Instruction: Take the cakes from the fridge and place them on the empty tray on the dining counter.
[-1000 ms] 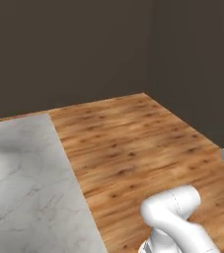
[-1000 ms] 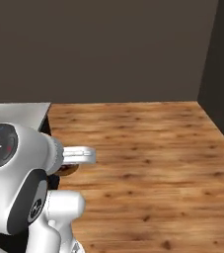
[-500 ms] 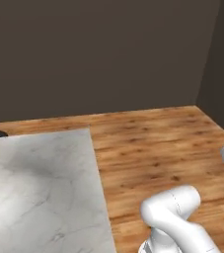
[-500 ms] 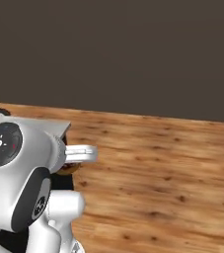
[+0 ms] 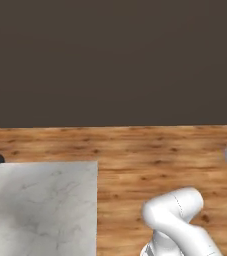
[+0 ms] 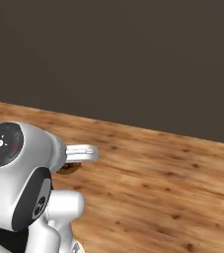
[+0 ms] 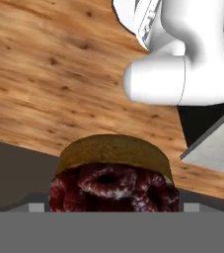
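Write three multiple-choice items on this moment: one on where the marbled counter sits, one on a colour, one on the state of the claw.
1. In the left base view, the dining counter lies at the
A. lower left
B. upper right
C. top centre

2. The top of the cake in the hand view is
A. bright blue
B. dark red
C. green

3. The claw is
A. shut on nothing
B. closed on the cake
C. holding a blue tray

Answers: 1 A, the marbled top fills the lower left corner beside the wood floor. 2 B, the glazed rings are dark red. 3 B, the cake sits right at the claw, between its tips.
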### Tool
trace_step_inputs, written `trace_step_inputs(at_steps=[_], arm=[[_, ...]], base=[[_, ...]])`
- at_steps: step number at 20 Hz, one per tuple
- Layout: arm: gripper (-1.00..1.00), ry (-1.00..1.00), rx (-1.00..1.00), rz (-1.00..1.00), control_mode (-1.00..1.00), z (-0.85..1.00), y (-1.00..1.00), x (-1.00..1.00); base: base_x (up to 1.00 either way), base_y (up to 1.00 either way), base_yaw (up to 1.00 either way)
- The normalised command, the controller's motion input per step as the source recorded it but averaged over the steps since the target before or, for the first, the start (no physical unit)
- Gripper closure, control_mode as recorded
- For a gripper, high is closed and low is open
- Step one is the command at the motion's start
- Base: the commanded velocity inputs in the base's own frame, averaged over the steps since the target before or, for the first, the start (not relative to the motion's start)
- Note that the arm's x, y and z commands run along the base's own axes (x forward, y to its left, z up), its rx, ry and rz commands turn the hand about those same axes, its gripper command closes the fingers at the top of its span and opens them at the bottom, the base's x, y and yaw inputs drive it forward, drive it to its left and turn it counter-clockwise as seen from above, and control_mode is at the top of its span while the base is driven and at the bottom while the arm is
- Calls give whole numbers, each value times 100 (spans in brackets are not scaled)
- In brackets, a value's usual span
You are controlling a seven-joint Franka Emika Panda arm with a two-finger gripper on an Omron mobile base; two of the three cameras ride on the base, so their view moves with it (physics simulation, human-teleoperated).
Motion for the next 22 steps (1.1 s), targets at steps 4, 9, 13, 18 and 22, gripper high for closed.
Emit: trace_step_inputs(at_steps=[4,9,13,18,22], arm=[[100,0,0,0,100,0,0,0],[100,0,0,0,100,0,0,0],[100,0,0,0,100,0,0,0],[100,0,0,0,100,0,0,0],[100,0,0,0,100,0,0,0]], base=[[100,-32,57],[100,-23,68],[100,-21,72],[100,-36,70],[100,-43,68]])
